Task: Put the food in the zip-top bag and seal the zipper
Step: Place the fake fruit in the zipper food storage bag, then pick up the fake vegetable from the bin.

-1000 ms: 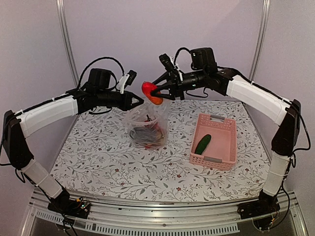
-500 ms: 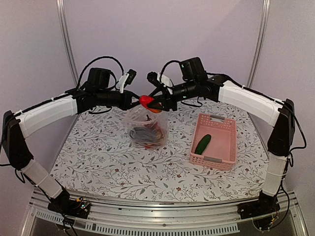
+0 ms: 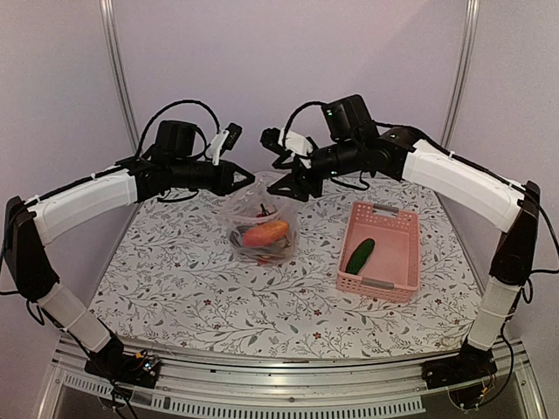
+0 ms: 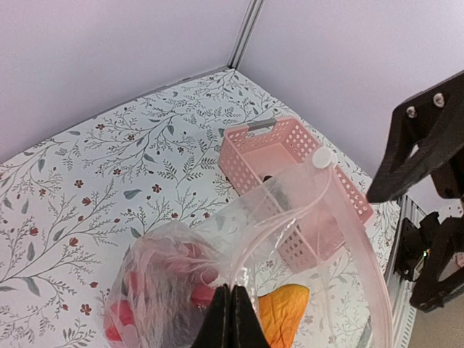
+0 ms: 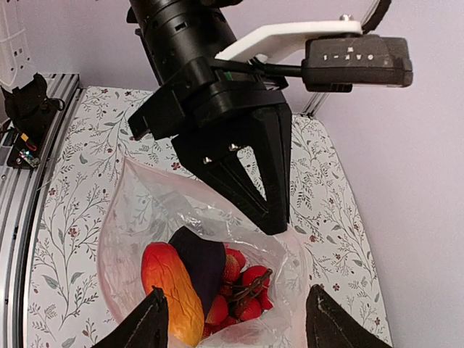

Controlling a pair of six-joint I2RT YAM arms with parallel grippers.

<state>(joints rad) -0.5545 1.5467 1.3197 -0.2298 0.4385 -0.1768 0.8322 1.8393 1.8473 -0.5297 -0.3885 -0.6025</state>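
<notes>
The clear zip-top bag (image 3: 262, 229) hangs open from my left gripper (image 3: 248, 181), which is shut on its mouth edge (image 4: 239, 279). Inside lie the red-orange pepper (image 5: 172, 290), the dark purple eggplant (image 5: 199, 263) and the cluster of red fruits (image 5: 243, 286). The pepper also shows in the left wrist view (image 4: 284, 313). My right gripper (image 5: 235, 319) is open and empty, just above the bag's mouth (image 3: 293, 188). The green cucumber (image 3: 359, 256) lies in the pink basket (image 3: 380, 281). The zipper shows along the bag's mouth in the left wrist view.
The pink slotted basket stands right of the bag on the flowered tablecloth (image 3: 175, 271). It also shows through the bag in the left wrist view (image 4: 268, 148). Walls close the back and sides.
My right gripper lowered the red-orange pepper to the bag's mouth and opened. The pepper now lies inside the bag. The left gripper has not moved.
</notes>
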